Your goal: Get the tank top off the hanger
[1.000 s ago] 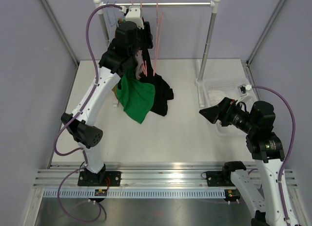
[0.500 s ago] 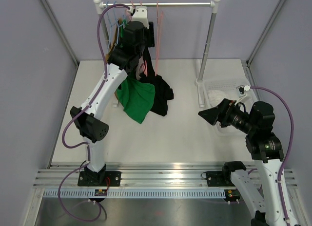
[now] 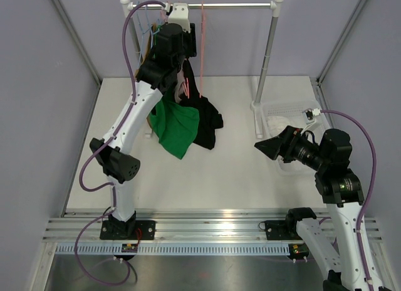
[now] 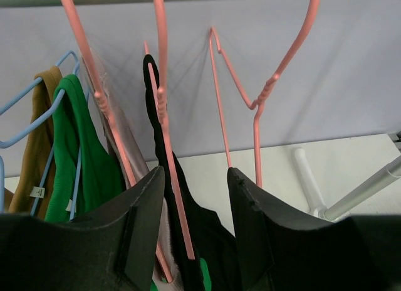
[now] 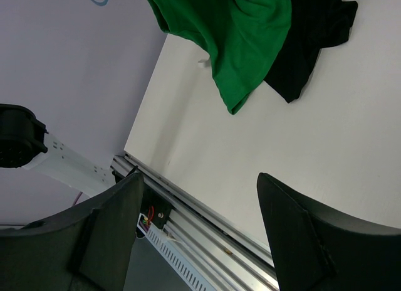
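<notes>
By the right edge of the table (image 3: 238, 178) the right gripper (image 3: 263, 145) hovers wide open, empty, out of the way. At the far edge the left gripper (image 4: 195, 175), jaws parted and gripping nothing, straddles the pink hanger (image 4: 164, 109), probably lining up on the black tank top (image 4: 149, 78): thin-strapped, limp, hem pooled below.

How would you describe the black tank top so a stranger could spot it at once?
Find the metal rail across the back of the table. Garments hang under its left end, where the left gripper reaches. The black tank top is on a pink hanger; its neighbours are a green top and a brown top.
</notes>
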